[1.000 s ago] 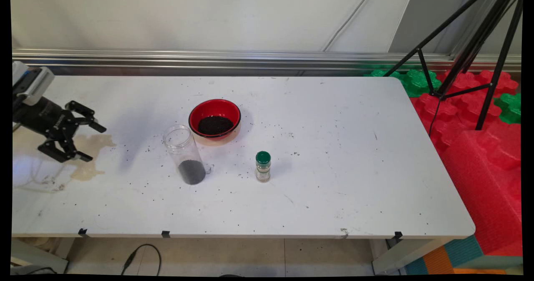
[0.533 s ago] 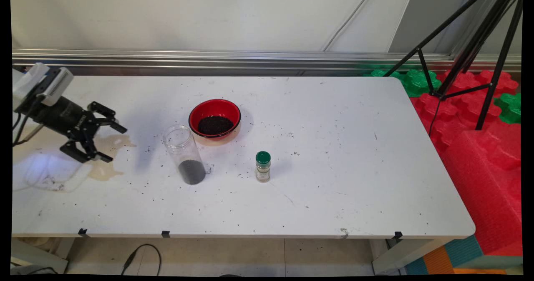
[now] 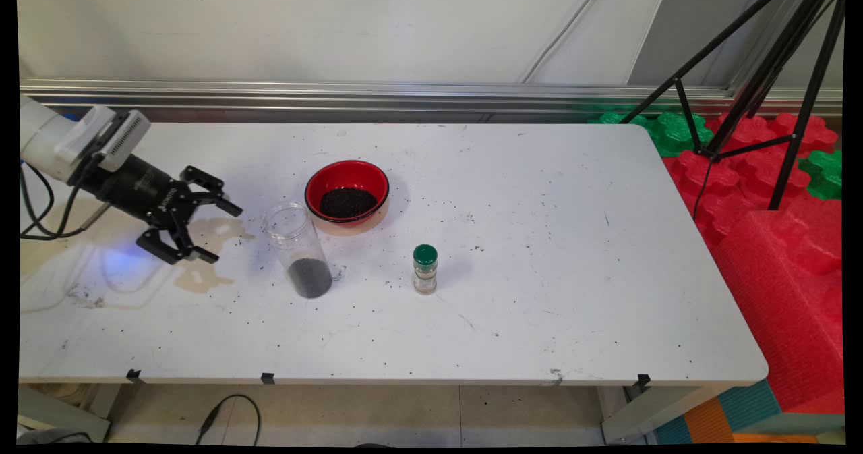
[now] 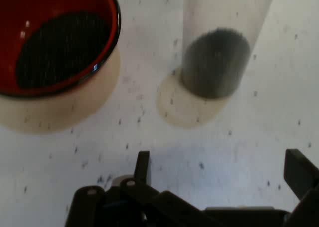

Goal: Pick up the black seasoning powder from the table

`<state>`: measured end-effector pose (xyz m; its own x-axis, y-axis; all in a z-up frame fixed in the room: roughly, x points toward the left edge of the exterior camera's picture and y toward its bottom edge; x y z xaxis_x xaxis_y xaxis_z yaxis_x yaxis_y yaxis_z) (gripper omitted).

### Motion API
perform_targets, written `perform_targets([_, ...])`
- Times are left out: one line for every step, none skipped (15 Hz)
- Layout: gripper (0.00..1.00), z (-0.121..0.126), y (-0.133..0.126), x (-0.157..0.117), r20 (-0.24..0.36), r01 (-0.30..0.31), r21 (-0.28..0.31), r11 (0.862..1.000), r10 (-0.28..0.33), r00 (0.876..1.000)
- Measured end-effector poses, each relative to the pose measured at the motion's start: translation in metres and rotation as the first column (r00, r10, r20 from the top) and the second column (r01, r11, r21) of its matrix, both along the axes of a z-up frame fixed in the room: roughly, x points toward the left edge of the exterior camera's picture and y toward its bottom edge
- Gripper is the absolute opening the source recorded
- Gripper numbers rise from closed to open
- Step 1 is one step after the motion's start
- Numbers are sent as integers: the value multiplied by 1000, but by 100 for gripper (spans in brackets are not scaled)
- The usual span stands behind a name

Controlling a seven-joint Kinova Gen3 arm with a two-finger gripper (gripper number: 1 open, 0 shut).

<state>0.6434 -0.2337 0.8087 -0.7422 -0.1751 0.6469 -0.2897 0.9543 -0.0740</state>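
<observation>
Presently listed: white table (image 3: pixel 539 191), right half bare but for scattered dark specks; rounded far-right corner, near edge marked with black tape tabs. Black tripod (image 3: pixel 775 69) and red and green foam blocks (image 3: pixel 795 251) stand off the right end. Gripper (image 3: pixel 212 231), black, two-fingered, enters low from the left, tilted toward the table's middle, fingers spread wide, holding nothing, above its own pale brownish shadow (image 3: pixel 202 272). Clear plastic jar (image 3: pixel 296 248), upright, lidless, dark granules at its bottom, just right of the gripper, apart from it. Red bowl (image 3: pixel 347 191) of dark granules just behind the jar. Green-capped spice bottle (image 3: pixel 425 268), upright, farther right.
</observation>
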Motion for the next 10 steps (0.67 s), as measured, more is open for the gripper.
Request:
perform_targets([100, -3, -3, -4, -18, 9, -3, 1000, -9, 1000])
perform_targets([100, -5, -6, -8, -37, 18, -7, 1000, -18, 999])
perform_targets([100, -7, -9, -12, -52, 24, -11, 1000, -25, 998])
perform_targets([100, -10, -13, -16, -70, 32, -15, 999, -33, 997])
perform_targets([100, -13, -16, -21, -88, 42, -19, 999, -43, 995])
perform_targets([100, -15, -18, -25, -104, 51, -23, 998, -53, 993])
perform_targets([100, -17, -20, -30, -122, 61, -29, 998, -64, 990])
perform_targets([100, -20, -22, -35, -140, 71, -34, 997, -75, 987])
perform_targets([100, -22, -24, -38, -154, 79, -38, 996, -84, 984])
perform_targets([100, -24, -25, -42, -170, 88, -41, 995, -94, 981])
